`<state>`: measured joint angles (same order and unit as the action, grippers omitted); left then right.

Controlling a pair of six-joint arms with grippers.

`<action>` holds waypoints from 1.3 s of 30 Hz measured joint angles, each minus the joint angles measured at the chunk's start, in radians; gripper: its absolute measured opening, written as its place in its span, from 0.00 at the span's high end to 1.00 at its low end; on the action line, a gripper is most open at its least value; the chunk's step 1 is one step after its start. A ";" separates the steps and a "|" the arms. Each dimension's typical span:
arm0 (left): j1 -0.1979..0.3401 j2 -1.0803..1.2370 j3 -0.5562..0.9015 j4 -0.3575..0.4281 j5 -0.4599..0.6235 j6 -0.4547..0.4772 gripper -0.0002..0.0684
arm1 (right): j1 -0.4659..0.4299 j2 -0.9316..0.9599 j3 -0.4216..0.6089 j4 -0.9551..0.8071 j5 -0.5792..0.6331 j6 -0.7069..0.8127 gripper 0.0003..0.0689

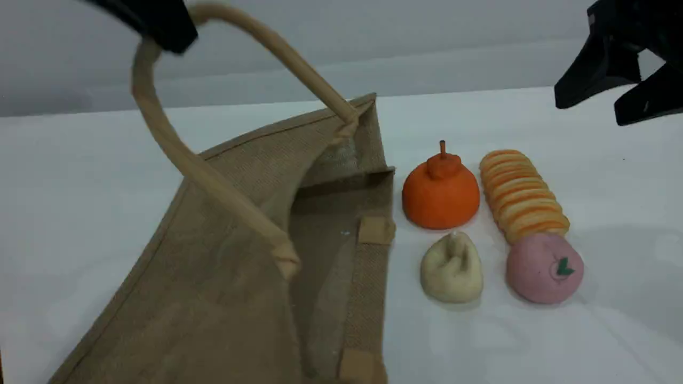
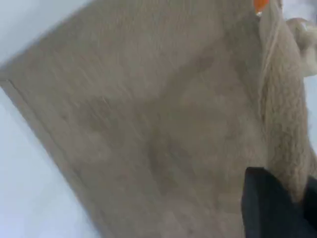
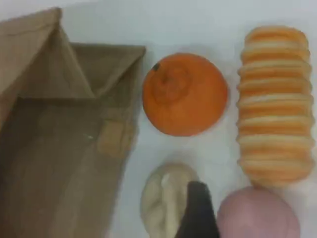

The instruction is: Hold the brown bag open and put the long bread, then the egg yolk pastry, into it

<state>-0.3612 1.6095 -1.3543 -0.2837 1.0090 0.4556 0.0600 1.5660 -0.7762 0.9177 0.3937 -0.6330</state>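
Note:
The brown bag [image 1: 224,256] lies on the white table with its mouth facing right. My left gripper [image 1: 160,26] is shut on its upper rope handle [image 1: 171,138] and holds it high, so the top side is lifted and the mouth gapes. The left wrist view shows the bag [image 2: 148,124] and handle [image 2: 285,114] close up. The long bread [image 1: 523,194] lies right of the bag, the egg yolk pastry [image 1: 452,268] nearer the mouth. My right gripper [image 1: 587,109] hovers open above the far right, holding nothing. The right wrist view looks down on the long bread [image 3: 275,104] and egg yolk pastry [image 3: 163,198].
An orange dome-shaped piece with a stem [image 1: 441,192] stands between the bag's mouth and the bread. A pink ball with a green leaf mark [image 1: 544,268] touches the bread's near end. The bag's lower handle is hidden.

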 joint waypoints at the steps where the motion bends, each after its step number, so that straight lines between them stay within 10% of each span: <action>1: 0.000 0.000 -0.029 -0.002 0.025 0.025 0.87 | 0.000 0.007 0.000 0.001 0.000 -0.004 0.31; 21: 0.000 0.001 -0.354 -0.007 0.213 0.475 0.87 | 0.001 0.162 0.000 0.144 -0.091 -0.137 0.31; 39: 0.031 0.002 -0.354 -0.009 0.132 0.474 0.87 | 0.001 0.193 -0.017 0.796 -0.130 -0.825 0.31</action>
<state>-0.3299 1.6120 -1.7080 -0.2929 1.1410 0.9298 0.0611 1.7588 -0.7935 1.7140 0.2633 -1.4580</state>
